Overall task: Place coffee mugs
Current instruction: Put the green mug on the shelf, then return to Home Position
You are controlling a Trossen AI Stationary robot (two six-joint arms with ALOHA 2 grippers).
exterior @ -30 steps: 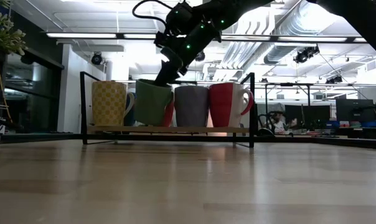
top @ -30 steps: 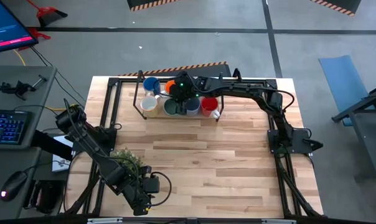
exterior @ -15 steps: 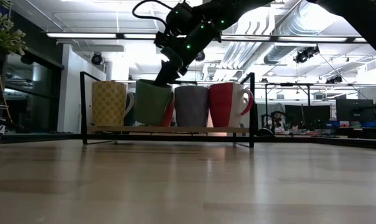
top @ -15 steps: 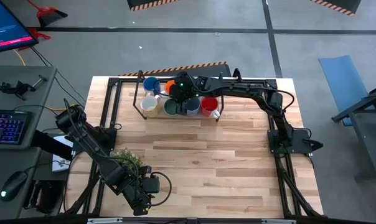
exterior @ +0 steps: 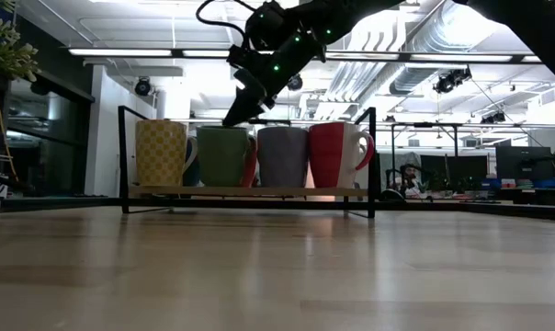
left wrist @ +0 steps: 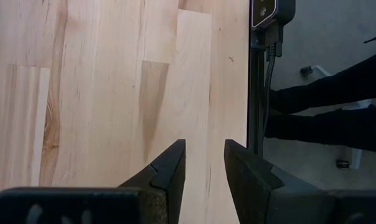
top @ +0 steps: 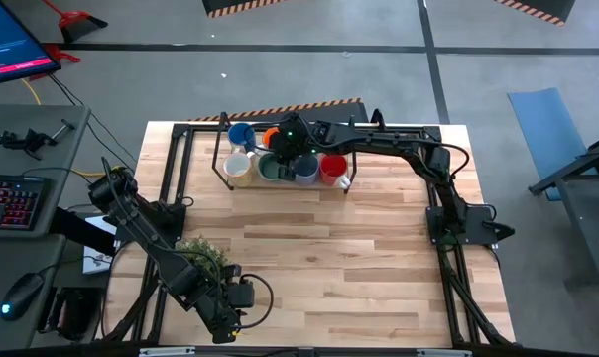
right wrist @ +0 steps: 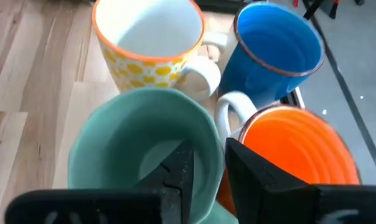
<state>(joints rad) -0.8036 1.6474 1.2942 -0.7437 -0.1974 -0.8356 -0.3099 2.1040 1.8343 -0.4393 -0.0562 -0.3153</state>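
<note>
Several mugs stand on a black-framed rack's wooden shelf [exterior: 250, 191] at the table's far edge. The front row holds a yellow-patterned cream mug [exterior: 161, 154], a green mug [exterior: 224, 156], a slate-blue mug [exterior: 283, 156] and a red mug [exterior: 334, 154]. A blue mug [right wrist: 278, 46] and an orange mug [right wrist: 294, 149] stand behind them. My right gripper [exterior: 233, 118] hovers open just over the green mug's rim [right wrist: 213, 134], one finger above its hollow and one outside. My left gripper [left wrist: 205, 149] waits open over the table's near left corner.
A leafy potted plant [top: 202, 253] stands near the table's left near corner, beside my left arm. The rack's black end posts [exterior: 373, 161] rise beside the mugs. Bare wooden table top [top: 339, 248] stretches between the rack and the near edge.
The green mug, tilted under my right gripper a second ago, now stands upright on the shelf between the cream and slate-blue mugs. My right gripper has opened slightly, and its fingertips are just above the mug's rim.
</note>
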